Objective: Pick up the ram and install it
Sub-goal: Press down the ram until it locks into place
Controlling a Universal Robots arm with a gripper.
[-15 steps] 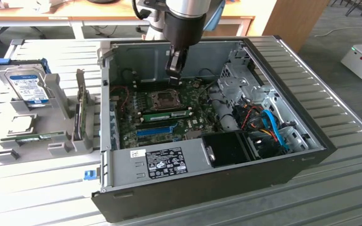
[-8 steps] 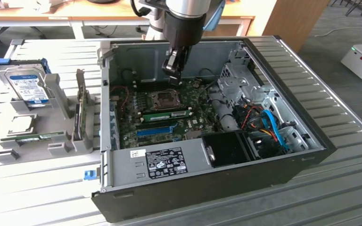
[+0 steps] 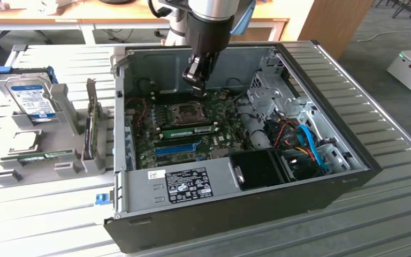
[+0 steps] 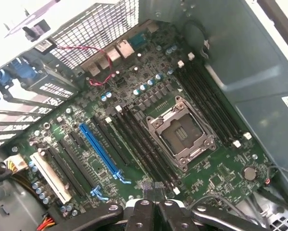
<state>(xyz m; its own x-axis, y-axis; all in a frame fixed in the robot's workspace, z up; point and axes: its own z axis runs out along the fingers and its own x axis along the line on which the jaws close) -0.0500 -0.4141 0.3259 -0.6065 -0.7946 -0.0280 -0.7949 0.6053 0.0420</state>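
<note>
My gripper [image 3: 194, 88] hangs inside the open computer case, above the back part of the motherboard [image 3: 191, 139]. Its fingers are shut and I see nothing between them. In the wrist view the shut gripper [image 4: 152, 188] points at the board near the black memory slots [image 4: 144, 144] beside the CPU socket [image 4: 182, 134]. A green ram stick [image 3: 189, 129] stands in a slot next to the socket, on the side toward the case front. Another thin green stick [image 3: 45, 156] lies in the grey holder [image 3: 70, 160] at the exterior view's left, far from the gripper.
A silver hard drive [image 3: 32, 99] with a blue label stands in the holder. A blue expansion slot [image 4: 100, 154] runs across the board. Drive cages and blue and orange cables [image 3: 305, 144] fill the case's right side. The case walls [image 3: 256, 209] ring the board.
</note>
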